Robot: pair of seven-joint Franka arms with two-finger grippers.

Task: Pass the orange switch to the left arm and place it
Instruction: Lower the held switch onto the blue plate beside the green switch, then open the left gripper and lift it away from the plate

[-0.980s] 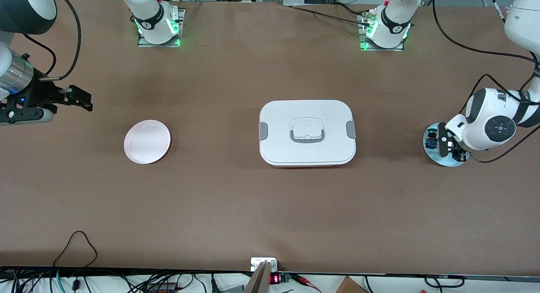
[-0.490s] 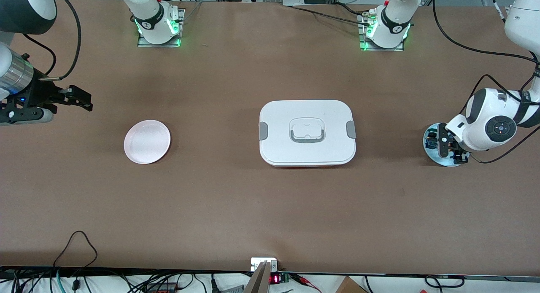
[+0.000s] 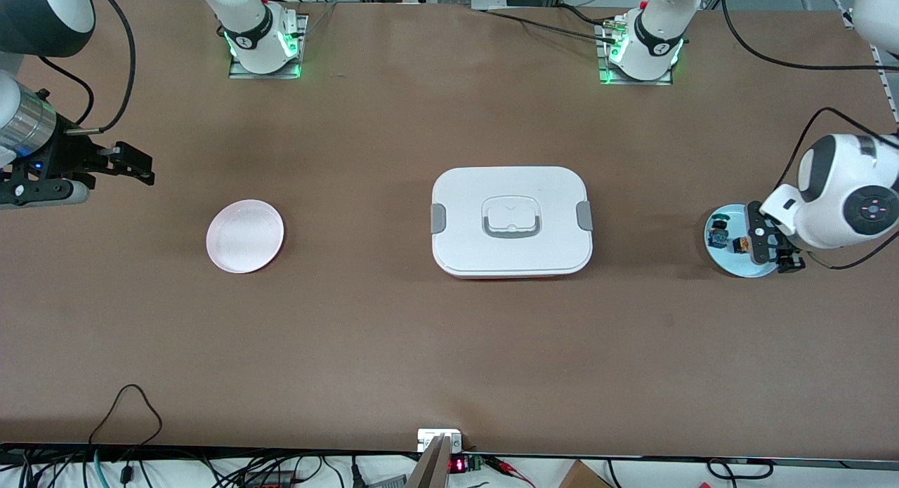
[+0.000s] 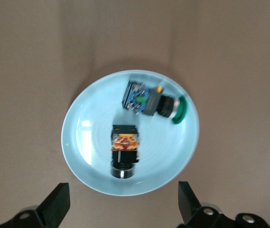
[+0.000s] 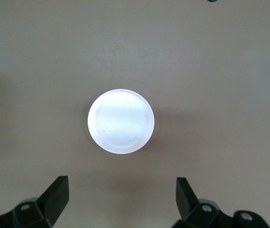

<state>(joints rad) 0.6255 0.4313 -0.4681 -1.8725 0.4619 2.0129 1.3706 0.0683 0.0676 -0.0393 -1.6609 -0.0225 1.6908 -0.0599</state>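
left gripper hangs open over the blue plate holding the orange switch

a small black push-button switch with an orange cap is seen lying on a pale blue round plate at the left arm's end of the brown desk. a second small switch, blue and green, lies beside it on the same plate, the two close but not touching. in the front view the orange switch shows as a small dark speck beside the gripper's black fingers.

the left gripper is held in the air over this plate, its jaws spread wide and holding nothing; in the left wrist view the gripper has its fingertips set apart past the plate's rim.

a large white rounded-rectangular lidded box with grey side clips stands at the middle of the desk, well apart from both plates.

a pale pink round plate lies toward the right arm's end of the desk. the right arm waits, its right gripper being held above the desk near that end, jaws wide and holding nothing, as the right wrist view shows.
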